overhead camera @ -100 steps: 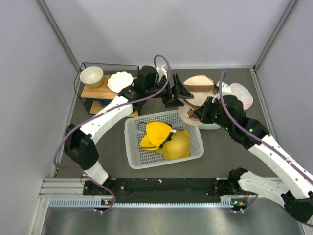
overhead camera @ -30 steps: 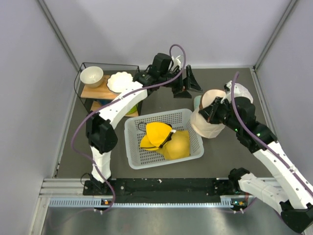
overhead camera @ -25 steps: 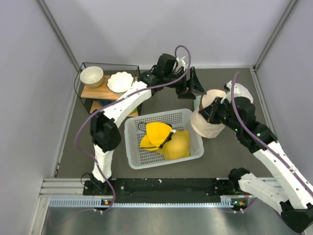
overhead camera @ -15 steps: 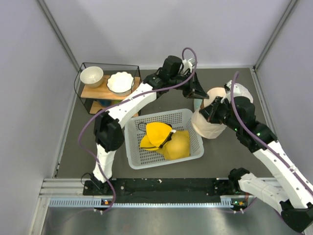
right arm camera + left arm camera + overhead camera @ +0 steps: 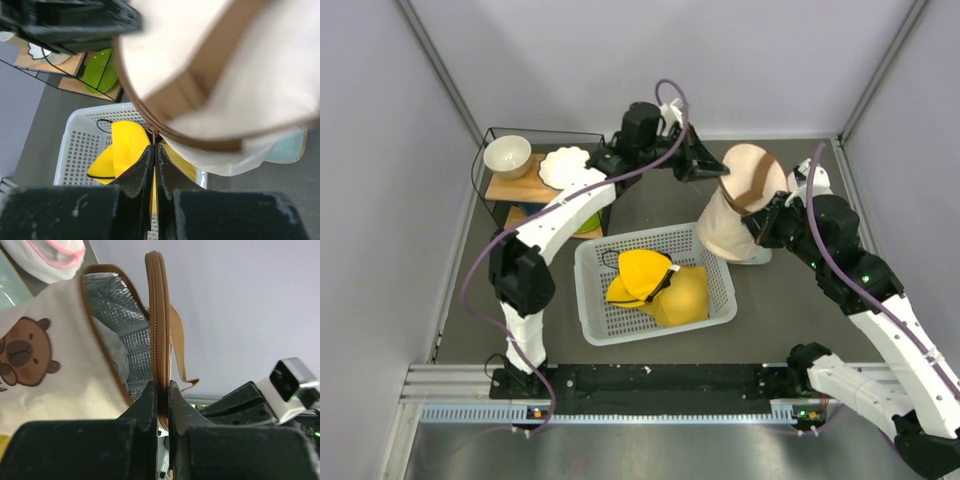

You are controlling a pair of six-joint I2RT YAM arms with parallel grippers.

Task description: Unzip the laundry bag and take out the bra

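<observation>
White basket [image 5: 588,300] nearest the bases, yellow garment [image 5: 660,285] lying in it. Just beyond its far right corner, laundry bag [image 5: 725,225] held tilted between both arms, round end facing up and back. Right gripper [image 5: 153,147] pinched tight on the zipper pull at the bag's brown trim [image 5: 165,107] at the lower edge. Left gripper [image 5: 161,389] clamped on the round end's zipper edge; gap open there, silver lining [image 5: 127,325] visible. Far left: rack with bowl [image 5: 507,155] and plate [image 5: 565,167].
</observation>
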